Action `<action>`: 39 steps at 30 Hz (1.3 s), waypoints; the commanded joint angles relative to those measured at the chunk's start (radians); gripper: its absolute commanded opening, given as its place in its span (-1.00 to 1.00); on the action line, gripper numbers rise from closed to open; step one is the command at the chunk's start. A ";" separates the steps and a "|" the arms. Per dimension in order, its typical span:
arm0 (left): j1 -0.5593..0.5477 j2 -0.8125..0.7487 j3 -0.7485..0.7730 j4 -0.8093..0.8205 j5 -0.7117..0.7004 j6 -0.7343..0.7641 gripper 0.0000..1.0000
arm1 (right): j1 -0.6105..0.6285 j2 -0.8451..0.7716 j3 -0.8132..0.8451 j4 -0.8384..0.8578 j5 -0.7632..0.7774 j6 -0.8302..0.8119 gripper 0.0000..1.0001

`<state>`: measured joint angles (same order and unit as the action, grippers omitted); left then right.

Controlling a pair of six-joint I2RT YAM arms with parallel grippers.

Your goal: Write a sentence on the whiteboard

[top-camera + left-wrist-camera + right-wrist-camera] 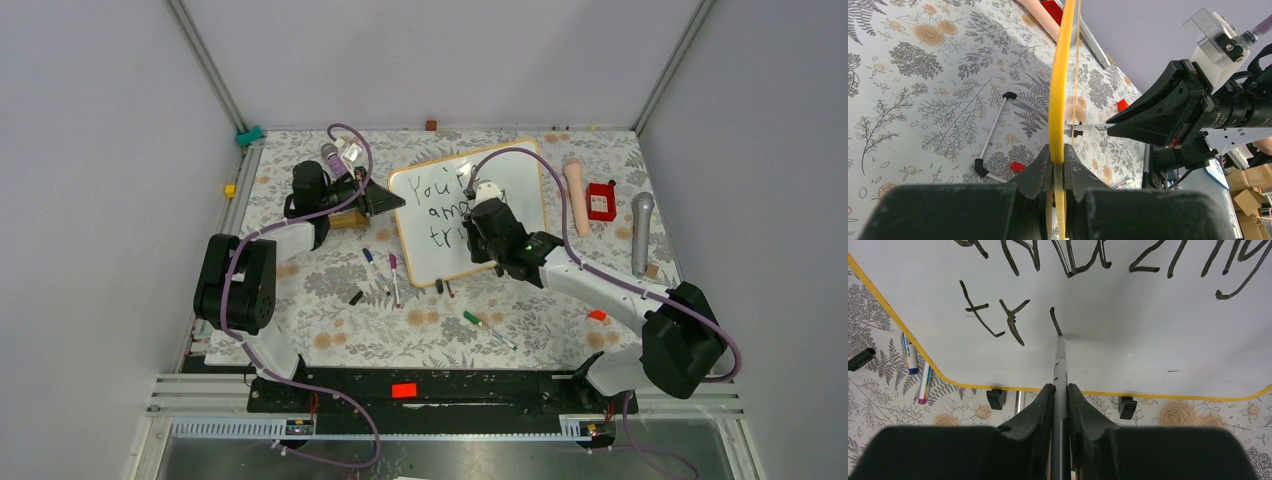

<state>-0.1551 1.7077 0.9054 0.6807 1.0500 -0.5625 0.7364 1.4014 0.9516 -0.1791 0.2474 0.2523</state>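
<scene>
Right hand (1060, 390) pinches one marker (1060, 357) against the one whiteboard (1148, 340); left hand (1058, 156) pinches its yellow frame.

Grey-walled booth around a flower-patterned surface

Plain pale grey walls (430, 60) close the back and both sides. One slim metal post (205, 65) runs up the far left corner and another (675, 65) up the far right. The surface (330, 320) wears a white cloth printed with grey ferns and tan blossoms. A black rail (480, 385) runs along its near edge. The light is even and soft, with faint shadows. The left wrist view shows brown cardboard boxes (1248, 200) beyond the edge.
</scene>
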 commanded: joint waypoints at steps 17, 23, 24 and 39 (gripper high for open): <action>0.000 -0.032 0.004 0.037 0.019 0.073 -1.00 | -0.045 0.071 0.148 -0.006 0.079 -0.034 -1.00; 0.000 -0.031 0.004 0.037 0.021 0.074 -1.00 | -0.045 0.075 0.167 -0.005 0.057 -0.034 -1.00; 0.001 -0.030 0.004 0.037 0.021 0.074 -1.00 | -0.045 0.073 0.166 -0.005 0.054 -0.032 -1.00; 0.005 -0.023 0.011 0.037 0.022 0.072 -1.00 | -0.046 0.022 0.034 -0.013 0.052 0.006 -1.00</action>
<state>-0.1501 1.7077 0.9054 0.6785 1.0424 -0.5613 0.7055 1.4368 1.0252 -0.2131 0.2771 0.2424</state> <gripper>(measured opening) 0.066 0.200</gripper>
